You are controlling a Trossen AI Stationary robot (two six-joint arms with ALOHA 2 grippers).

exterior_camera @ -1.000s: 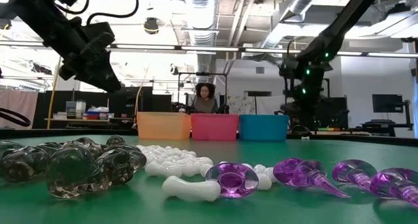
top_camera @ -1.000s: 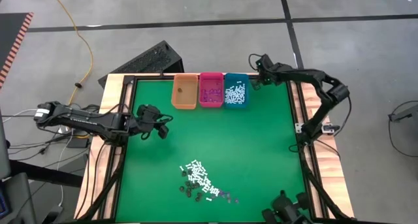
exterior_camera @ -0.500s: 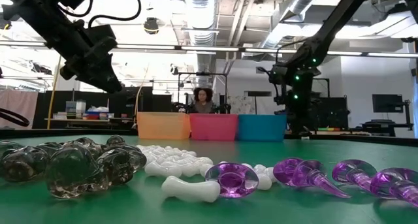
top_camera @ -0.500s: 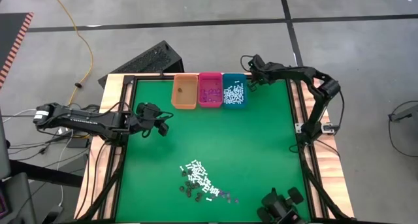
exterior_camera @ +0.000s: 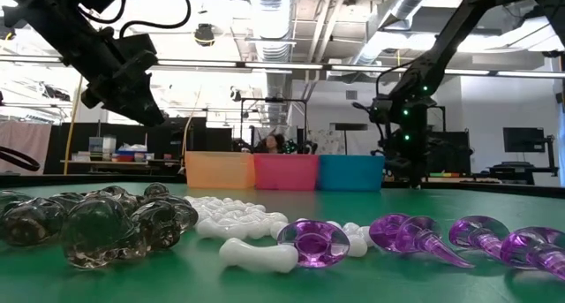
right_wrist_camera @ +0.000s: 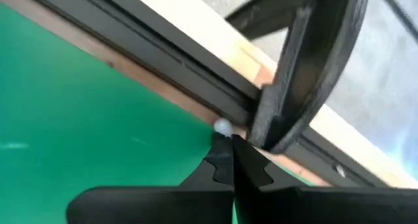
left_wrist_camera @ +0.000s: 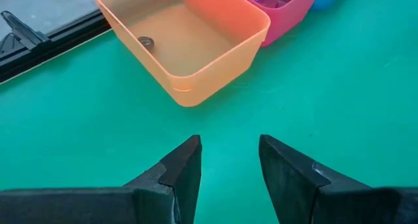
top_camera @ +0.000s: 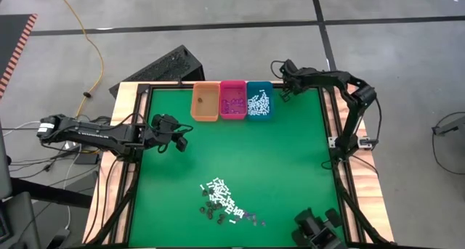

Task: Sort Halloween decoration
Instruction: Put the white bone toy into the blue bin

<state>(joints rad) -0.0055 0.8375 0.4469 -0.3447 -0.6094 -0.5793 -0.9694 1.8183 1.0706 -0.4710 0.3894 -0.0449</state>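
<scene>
The Halloween decoration lies in a heap (top_camera: 225, 205) of tiny white, purple and dark bits on the green mat near the front edge. In the low view dark bits (exterior_camera: 88, 223), white sticks (exterior_camera: 247, 237) and purple bits (exterior_camera: 397, 237) show close up. At the far edge stand three bins: orange (top_camera: 205, 102) holding one dark bit (left_wrist_camera: 145, 42), pink (top_camera: 233, 100) holding purple bits, teal (top_camera: 260, 104) holding white ones. My left gripper (left_wrist_camera: 228, 152) hovers open over the mat's left part. My right gripper (right_wrist_camera: 230, 140) is shut, low beside the teal bin's right side (top_camera: 280, 93). My right gripper points slanting down toward the table's far edge. A small white bit (right_wrist_camera: 222, 126) lies on the mat against the frame, right at the shut fingertips. Whether the fingertips touch it I cannot tell.
A dark frame and wooden border (right_wrist_camera: 196, 74) run along the far edge, with a black rounded bracket (right_wrist_camera: 307, 74) standing on it just past my right gripper. A dark camera mount (top_camera: 316, 231) sits at the near right corner. A person (exterior_camera: 274, 144) shows beyond the bins.
My right gripper has sunk toward the mat beside the teal bin, swinging first toward the bins, then back right, and rolling a little; it stays shut. The teal and pink bins have slid slightly toward the left.
</scene>
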